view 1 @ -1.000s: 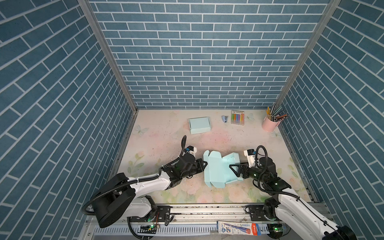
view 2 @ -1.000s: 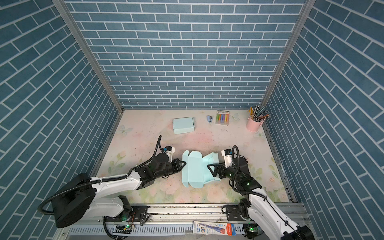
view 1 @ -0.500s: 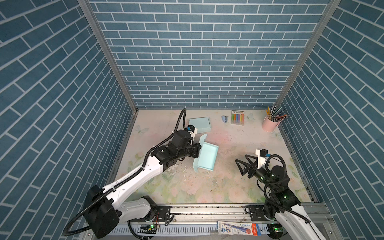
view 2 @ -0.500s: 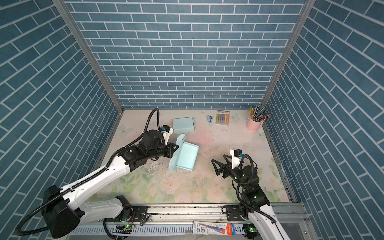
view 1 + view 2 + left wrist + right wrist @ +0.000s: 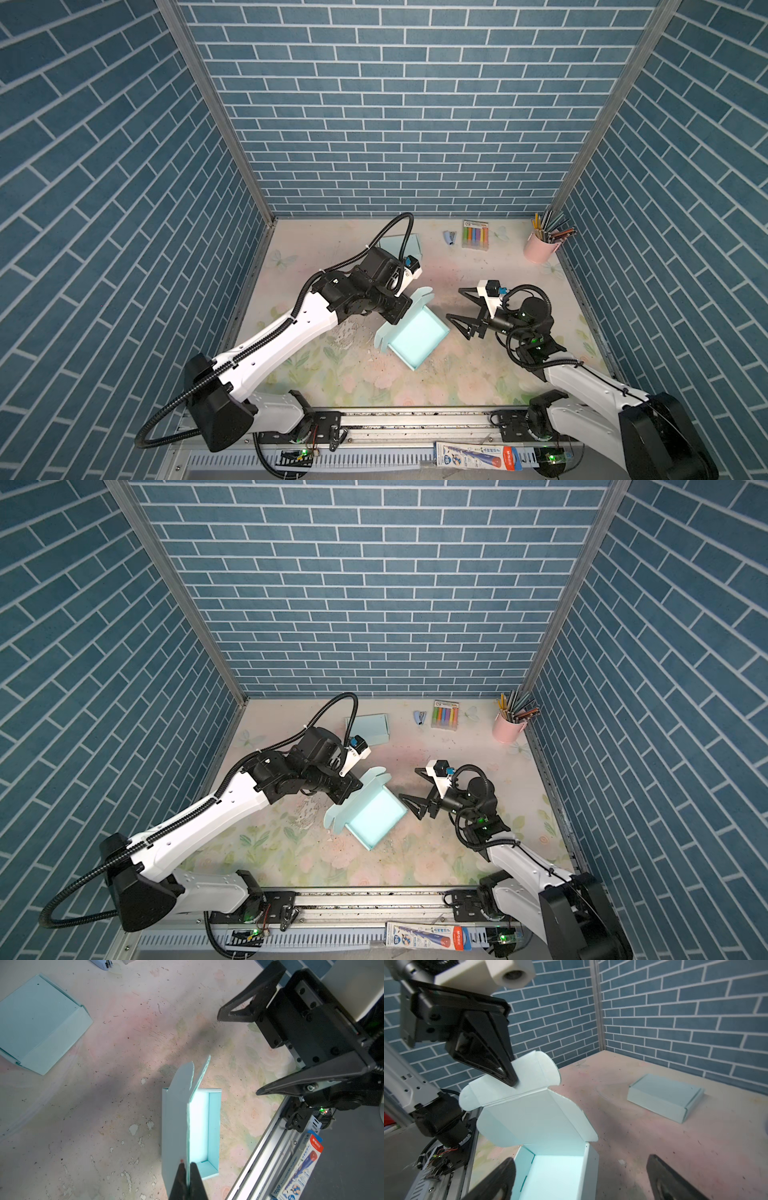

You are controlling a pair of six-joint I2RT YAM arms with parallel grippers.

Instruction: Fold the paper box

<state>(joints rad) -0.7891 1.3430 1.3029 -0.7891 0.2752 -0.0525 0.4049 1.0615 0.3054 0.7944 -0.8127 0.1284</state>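
Blue brick-patterned walls (image 5: pixel 395 104) close us in on three sides, and below them lies the table (image 5: pixel 478 374) with its pale floral cover. We find the paper box (image 5: pixel 419 338) near the middle of that table in both top views: a light blue tray (image 5: pixel 556 1172), open on top, with its lid (image 5: pixel 533 1118) raised from the left-hand edge. The left fingers (image 5: pixel 180 1182) are pressed together on the lid's outer flap (image 5: pixel 529 1076), pinching the card between them. The left wrist view shows the sheet edge-on, running straight out from their tips. The tray hangs tilted from that grip. The right fingers (image 5: pixel 301 1082) are spread wide and hold nothing. They point at the box's right side, close beside it with a gap between, and the right wrist view looks past their tips into the lit tray. Toward the back wall a second box (image 5: pixel 368 727), closed and of the same blue, lies flat, well apart from the open one. Farther right along the back we see a small stapler (image 5: pixel 449 237), a pack of markers (image 5: pixel 475 235) and a pink cup (image 5: pixel 538 249) holding pencils (image 5: pixel 555 227). A pen package (image 5: pixel 478 453) lies on the rail (image 5: pixel 415 419) at the front.
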